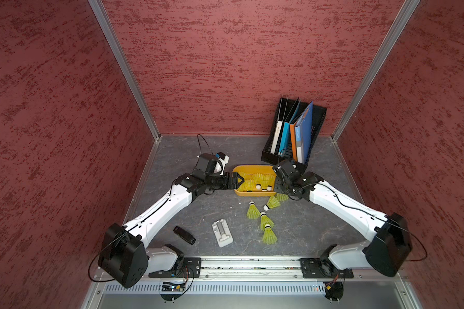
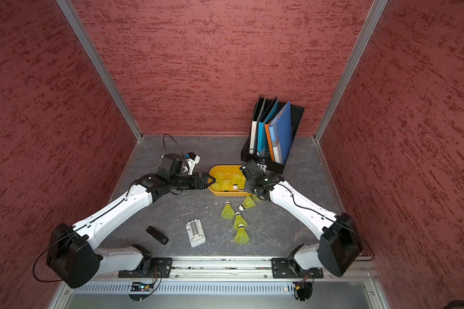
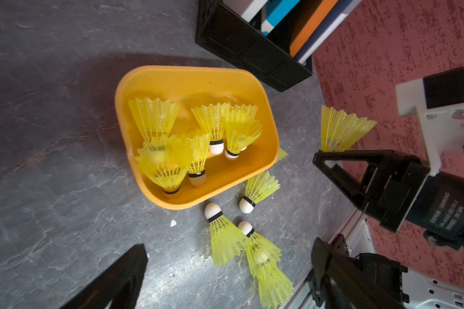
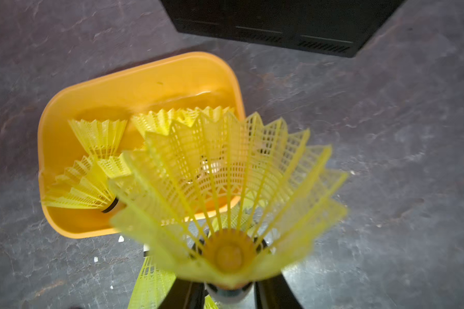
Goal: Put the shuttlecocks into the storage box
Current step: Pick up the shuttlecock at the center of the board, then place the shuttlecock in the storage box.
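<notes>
Nearest your right wrist lens was the held shuttlecock (image 4: 225, 187). The right gripper (image 4: 229, 294) was clamped on its cork, so its long axis ran straight out from the jaws and its open skirt fanned away from the fingertips. Ahead of the jaws and a little to one side sat the storage box (image 4: 145, 77), partly behind that skirt.

Only the left wrist view gave you the grip side-on, with the white cork between the black fingers (image 3: 359, 155). In both top views the right wrist covered it. That wrist view also showed about six shuttlecocks (image 3: 156, 120) lying inside the box, corks toward the wall nearest the loose ones.

Five loose shuttlecocks (image 1: 253, 212) lay flat on the table beside the right gripper. Three had their corks toward the box, and another had its skirt toward that gripper.

The left gripper (image 1: 241, 180) hung empty at the box's opposite end, jaws spread wide and fingertips over its rim. Beyond the right gripper stood the black file rack (image 1: 292, 139).
</notes>
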### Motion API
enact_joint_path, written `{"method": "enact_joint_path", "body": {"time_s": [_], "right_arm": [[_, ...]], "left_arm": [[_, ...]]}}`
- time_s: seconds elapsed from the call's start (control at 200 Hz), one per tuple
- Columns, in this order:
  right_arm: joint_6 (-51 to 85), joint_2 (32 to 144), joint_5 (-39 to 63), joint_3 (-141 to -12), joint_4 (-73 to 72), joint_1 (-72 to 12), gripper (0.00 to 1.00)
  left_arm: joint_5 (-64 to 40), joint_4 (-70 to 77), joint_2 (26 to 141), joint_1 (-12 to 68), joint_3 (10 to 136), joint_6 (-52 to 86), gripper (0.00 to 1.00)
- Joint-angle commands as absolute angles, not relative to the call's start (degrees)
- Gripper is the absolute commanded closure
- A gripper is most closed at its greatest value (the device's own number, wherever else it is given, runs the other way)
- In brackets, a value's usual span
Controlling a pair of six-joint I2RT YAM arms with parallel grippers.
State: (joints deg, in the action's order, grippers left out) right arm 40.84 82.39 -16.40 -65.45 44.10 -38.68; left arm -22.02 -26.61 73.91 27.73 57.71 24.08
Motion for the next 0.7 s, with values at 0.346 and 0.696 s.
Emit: {"method": "enact_joint_path", "body": {"time_s": [0.346, 0.696], "right_arm": [[33.5, 95.5, -12.2, -73.4, 35.1, -43.2, 0.79], [33.6, 99.8, -12.0, -75.3, 33.8, -43.8, 0.79]], "left_arm": [[-22.2, -22.0, 74.4, 26.2, 54.3, 23.3, 0.0], [-33.5, -20.3, 86.0, 21.0, 59.9, 22.4, 0.0]]}}
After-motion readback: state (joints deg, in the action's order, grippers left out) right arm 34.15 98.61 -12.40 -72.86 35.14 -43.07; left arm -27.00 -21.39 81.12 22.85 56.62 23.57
